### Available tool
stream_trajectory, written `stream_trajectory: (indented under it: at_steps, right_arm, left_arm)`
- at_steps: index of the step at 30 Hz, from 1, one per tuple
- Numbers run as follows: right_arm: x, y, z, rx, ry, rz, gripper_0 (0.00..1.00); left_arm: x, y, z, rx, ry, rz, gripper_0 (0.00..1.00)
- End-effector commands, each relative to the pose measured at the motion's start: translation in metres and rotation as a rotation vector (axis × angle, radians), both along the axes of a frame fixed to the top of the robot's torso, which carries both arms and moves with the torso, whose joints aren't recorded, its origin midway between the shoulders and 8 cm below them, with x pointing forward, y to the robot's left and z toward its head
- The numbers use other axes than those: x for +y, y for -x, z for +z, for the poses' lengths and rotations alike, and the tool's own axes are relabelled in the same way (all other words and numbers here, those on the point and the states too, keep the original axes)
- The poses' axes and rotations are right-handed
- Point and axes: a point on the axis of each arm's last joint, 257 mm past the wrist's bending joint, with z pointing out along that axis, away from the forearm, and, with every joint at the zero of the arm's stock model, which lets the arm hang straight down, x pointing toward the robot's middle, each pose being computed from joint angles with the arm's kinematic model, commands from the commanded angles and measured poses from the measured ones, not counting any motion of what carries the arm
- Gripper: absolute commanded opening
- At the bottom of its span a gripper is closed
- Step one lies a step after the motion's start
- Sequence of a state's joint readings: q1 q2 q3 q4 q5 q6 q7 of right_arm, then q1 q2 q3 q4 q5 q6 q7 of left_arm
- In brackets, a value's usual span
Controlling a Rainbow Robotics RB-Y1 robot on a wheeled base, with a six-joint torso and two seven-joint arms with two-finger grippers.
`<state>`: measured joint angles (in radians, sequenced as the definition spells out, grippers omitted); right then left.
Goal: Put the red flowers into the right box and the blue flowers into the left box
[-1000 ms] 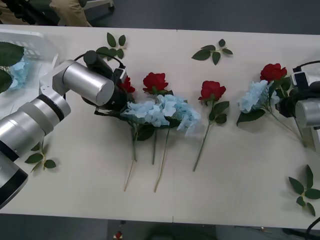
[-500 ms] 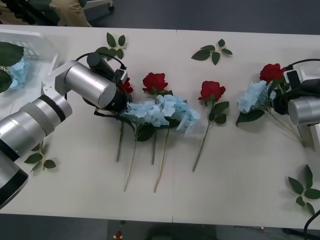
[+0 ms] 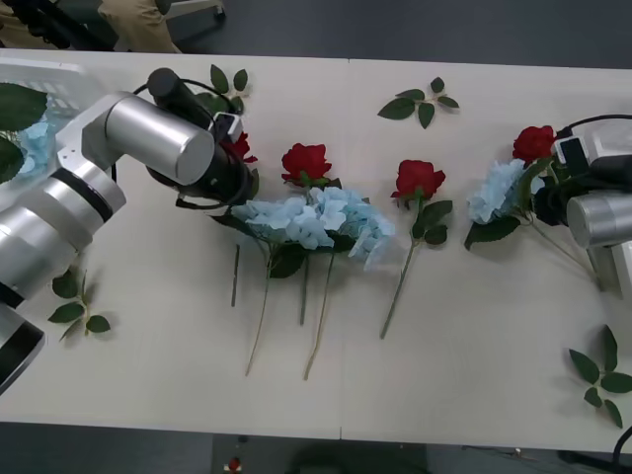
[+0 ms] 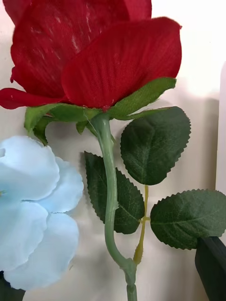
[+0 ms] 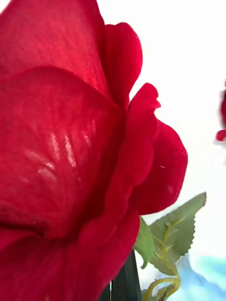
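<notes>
Your left end effector [image 3: 235,170] sat over the left half of the tabletop [image 3: 474,375], and it looked pressed together just under the bloom of a red rose [image 3: 237,148]. The rose's thin stem trailed toward the robot, just beside the pale blue hydrangea clusters [image 3: 316,219] lying in the middle. To do this lift well, you needed to keep the pinch firm near the head and raise straight up until the stem tip cleared the blue petals. My judgement was that a sideways pull would drag them along. That rose belonged in the left box, so a short carry lay ahead.

Your right end effector [image 3: 549,197] was spread wide, its black fingers [image 4: 212,268] either side of the stem of the far-right rose [image 3: 538,141], close to a blue cluster [image 3: 499,190]. You should have closed on the stem alone, not the leaves.

The left box [image 3: 69,71] already held a blue flower [image 3: 35,138]. No lettering or brand could be read anywhere.
</notes>
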<state>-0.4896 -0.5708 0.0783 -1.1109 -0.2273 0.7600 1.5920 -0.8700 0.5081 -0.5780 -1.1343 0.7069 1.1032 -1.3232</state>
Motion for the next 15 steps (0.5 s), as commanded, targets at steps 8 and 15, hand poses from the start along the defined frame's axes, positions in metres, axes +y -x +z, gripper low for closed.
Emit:
stream_trajectory:
  at_steps: [8,15]
  right_arm:
    - [0.024,0.002,-0.016,0.038,-0.013,0.053,0.43]
    - [0.023,0.003,-0.018,0.041,-0.023,0.048,0.11]
  left_arm:
    - [0.005,0.002,0.116,-0.039,0.08,-0.172,0.0]
    - [-0.011,0.012,0.177,-0.133,0.17,-0.41,0.0]
